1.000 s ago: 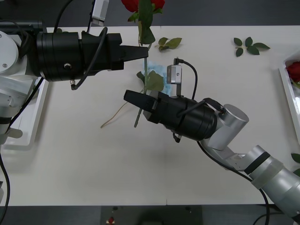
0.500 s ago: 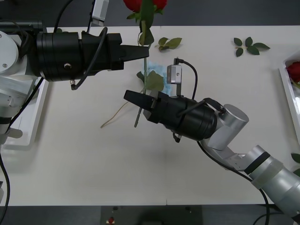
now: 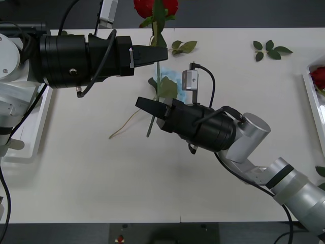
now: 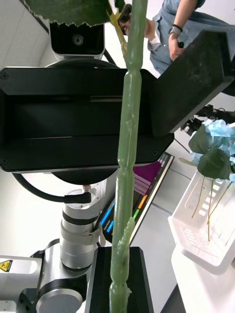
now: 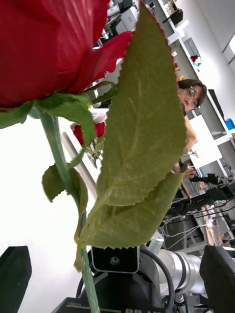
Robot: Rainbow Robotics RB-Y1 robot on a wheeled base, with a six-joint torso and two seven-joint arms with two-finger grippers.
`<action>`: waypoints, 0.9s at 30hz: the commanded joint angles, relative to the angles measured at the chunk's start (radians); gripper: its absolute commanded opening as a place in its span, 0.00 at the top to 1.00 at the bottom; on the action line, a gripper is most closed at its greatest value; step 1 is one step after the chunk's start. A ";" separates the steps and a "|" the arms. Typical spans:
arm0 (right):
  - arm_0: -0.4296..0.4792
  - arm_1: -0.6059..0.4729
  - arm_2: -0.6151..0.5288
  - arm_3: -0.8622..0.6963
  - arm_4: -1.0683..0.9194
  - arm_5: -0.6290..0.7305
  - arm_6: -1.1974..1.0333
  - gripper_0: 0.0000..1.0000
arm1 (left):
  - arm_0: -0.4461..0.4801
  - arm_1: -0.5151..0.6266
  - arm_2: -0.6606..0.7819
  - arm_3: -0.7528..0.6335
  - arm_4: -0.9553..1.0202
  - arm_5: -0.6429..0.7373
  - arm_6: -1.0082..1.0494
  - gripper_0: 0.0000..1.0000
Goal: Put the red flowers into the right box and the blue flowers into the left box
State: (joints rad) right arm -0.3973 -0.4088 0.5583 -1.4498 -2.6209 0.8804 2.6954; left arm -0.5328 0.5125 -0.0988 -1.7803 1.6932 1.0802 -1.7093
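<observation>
From where I stand, the red rose [image 3: 155, 6] is up in the air over the table [image 3: 101, 178], well apart from the right box [image 3: 311, 99], with both arms at its stem; the right gripper [image 3: 147, 108] is clenched on the lower stem, and in its wrist view the green stem runs straight up past a black finger [image 4: 105, 279] closed against it; the left gripper [image 3: 158, 53] sits higher on the same stem, on the side away from the right box, and its fingers [image 5: 14, 274] stand released at either side of the stem, so I judge the rose now hangs from the right gripper alone. The step in hand looks like carrying this rose over to the right box, where another red rose [image 3: 319, 76] already lies; to do it well, the left arm should back off clear of the leaves before anything else moves, since a snagged leaf could tug the stem out of a thin grip. A blue flower [image 3: 170, 79] lies on the table below the stem, far from the right box, and is best left undisturbed; the rose should then travel head-high and be lowered well inside the rim before release.
</observation>
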 commanded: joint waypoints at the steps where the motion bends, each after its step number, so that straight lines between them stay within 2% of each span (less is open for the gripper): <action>1: -0.025 -0.071 -0.017 -0.041 -0.019 0.014 0.010 1.00 | -0.006 0.000 0.005 -0.022 0.008 -0.003 -0.033 0.00; 9: -0.043 -0.229 -0.028 -0.044 -0.016 0.014 0.010 1.00 | 0.013 -0.006 -0.002 -0.014 0.006 -0.002 -0.036 0.00; 18: -0.069 -0.476 -0.081 -0.044 0.102 -0.014 -0.295 1.00 | 0.033 0.054 0.004 -0.022 -0.056 -0.009 -0.039 0.00; 24: -0.077 -0.714 -0.086 -0.043 0.237 -0.047 -0.517 1.00 | 0.031 0.115 -0.024 -0.022 -0.181 0.006 -0.033 0.00; 27: -0.075 -0.795 -0.087 -0.017 0.277 -0.063 -0.588 1.00 | 0.031 0.155 -0.058 -0.022 -0.262 0.004 -0.027 0.00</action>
State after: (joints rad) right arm -0.4465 -1.1421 0.4748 -1.4632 -2.3628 0.8219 2.1964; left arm -0.4983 0.6151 -0.1221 -1.7799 1.4716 1.0810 -1.7228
